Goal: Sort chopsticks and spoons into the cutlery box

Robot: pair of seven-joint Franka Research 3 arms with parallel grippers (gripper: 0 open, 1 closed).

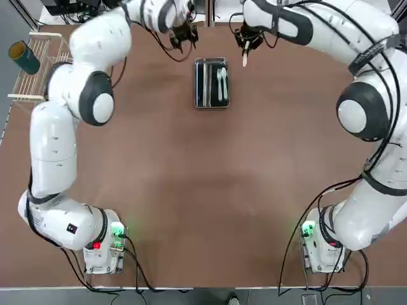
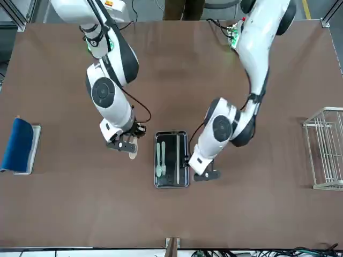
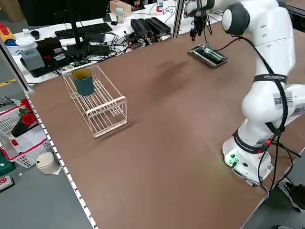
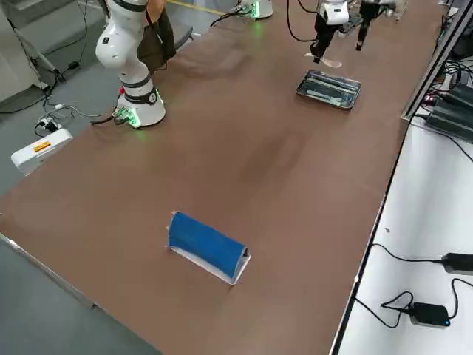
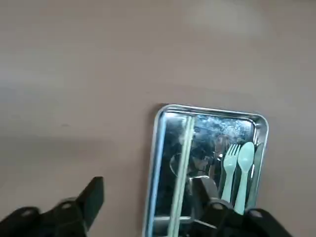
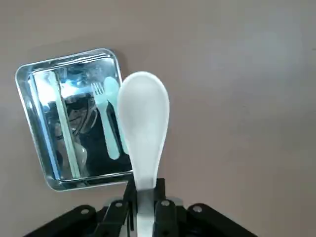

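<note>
The spoon (image 6: 143, 123) you are carrying is a small white one, likely light and rigid plastic with a smooth, slippery handle. The right gripper (image 6: 143, 197) is clenched on the handle's end, which leaves the bowl free but gives the spoon leverage to swing, so move it gently. In the right wrist view its long axis runs straight out from the fingers, bowl leading. In the front view it hangs above the table (image 2: 241, 214) just beside the box (image 2: 171, 159), on the side nearest the right arm, and not yet over it.

Inside the box, a pale spoon and a fork lie side by side in the compartment nearer your spoon, handles parallel to the box's long walls. The chopsticks (image 5: 181, 168) lie in the other compartment, also along the length. You would want your spoon turned to that same long axis before lowering it in.

The left gripper (image 5: 148, 207) hovers at the box's far side with its fingers spread and nothing between them.
</note>
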